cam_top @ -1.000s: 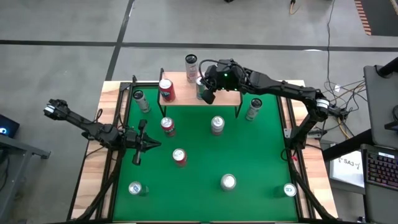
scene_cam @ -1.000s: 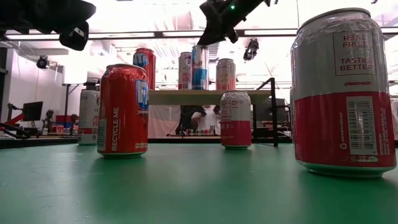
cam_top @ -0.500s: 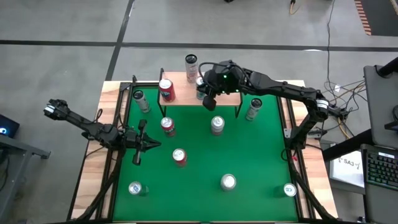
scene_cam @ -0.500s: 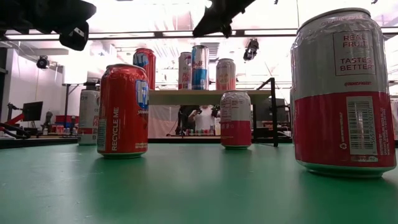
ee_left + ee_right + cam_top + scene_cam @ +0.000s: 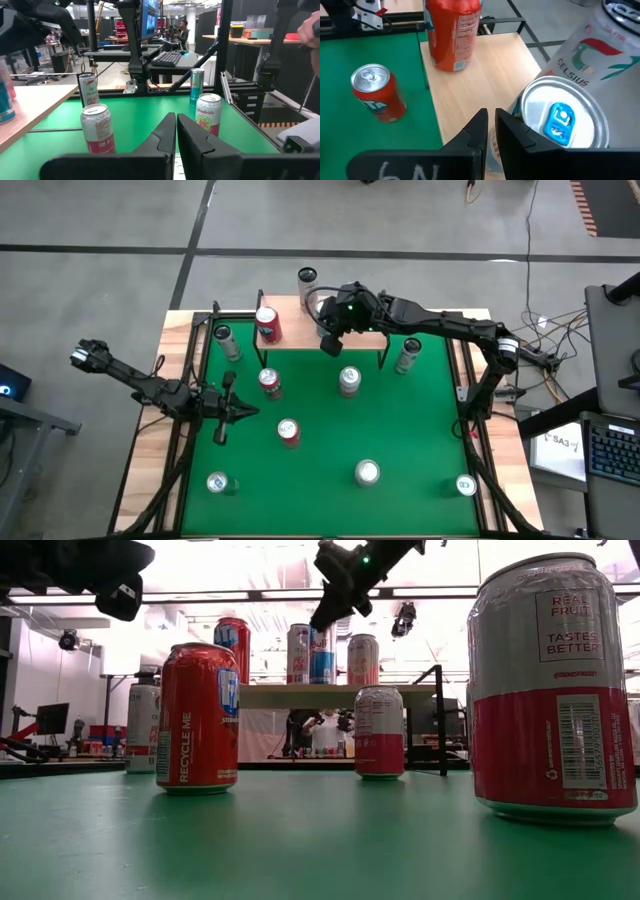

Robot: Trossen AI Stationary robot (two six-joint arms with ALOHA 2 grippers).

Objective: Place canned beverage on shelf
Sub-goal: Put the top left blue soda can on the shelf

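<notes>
The shelf (image 5: 300, 332) stands at the table's far edge and bears four cans. They are a red can (image 5: 267, 325), a white Celsius can (image 5: 307, 280), another pale can and a silver-topped can with a blue tab (image 5: 560, 120). My right gripper (image 5: 329, 343) hovers shut over the shelf's near edge, slanting down, just beside the blue-tabbed can, which it mostly hides in the high view. In the low view its tip (image 5: 322, 618) shows in front of that can's top. My left gripper (image 5: 222, 410) waits shut and level over the table's left part, with nothing between its fingers. My right gripper's shut fingers (image 5: 512, 127) stand right against the rim (image 5: 522, 107) of the blue-tabbed can, coming from the near side and slanting down. I cannot tell whether they touch it. The can stands upright on the shelf.
Several more cans stand about the green table (image 5: 420, 430): one near the left gripper (image 5: 269, 382), one just in front of the shelf (image 5: 349, 380), one by the shelf's right leg (image 5: 407, 355), and others toward the near edge (image 5: 367, 472).
My right gripper has drifted a little toward the table's left and near side. It has dipped lower over the shelf's front edge with its nose tipping further down, and it has stayed shut. The cans on the shelf have kept their places.
</notes>
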